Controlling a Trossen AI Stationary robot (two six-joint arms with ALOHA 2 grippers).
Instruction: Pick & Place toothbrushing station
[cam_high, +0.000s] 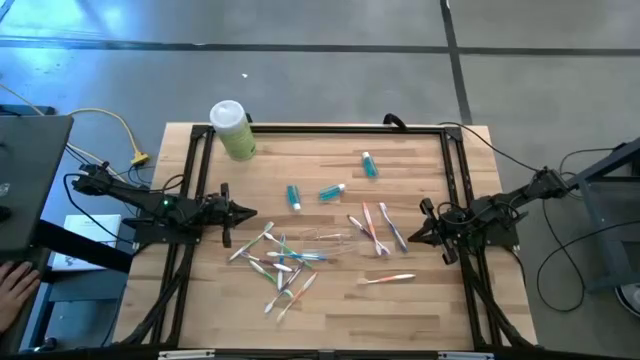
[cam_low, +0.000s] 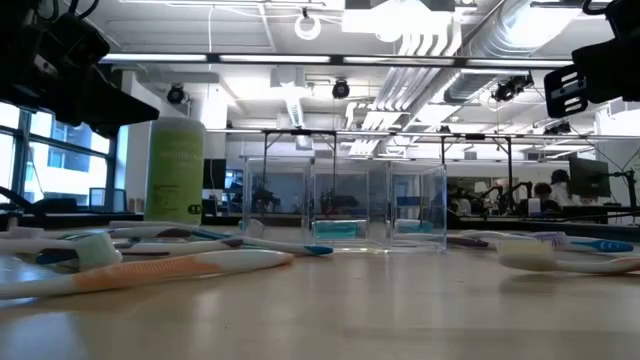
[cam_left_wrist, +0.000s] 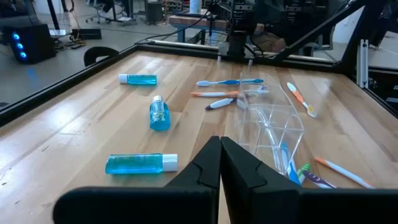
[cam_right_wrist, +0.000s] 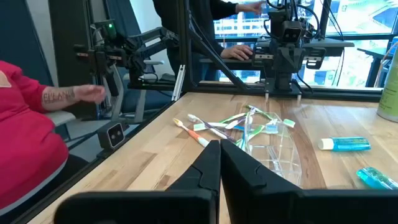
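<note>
High view: directly overhead, looking straight down, covering the whole table (cam_high: 330, 300). Low view: at tabletop height, level across the surface into the room, toothbrushes (cam_low: 150, 265) close to the lens. Each wrist view looks across the table toward the opposite arm. All four share the clear organizer (cam_left_wrist: 273, 124) at mid-table.

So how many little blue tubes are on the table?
3. One tube lies toward the far right of the middle, one tube lies near the center, and one tube lies just left of it. All three lie flat, apart from each other. None seems hidden.
</note>
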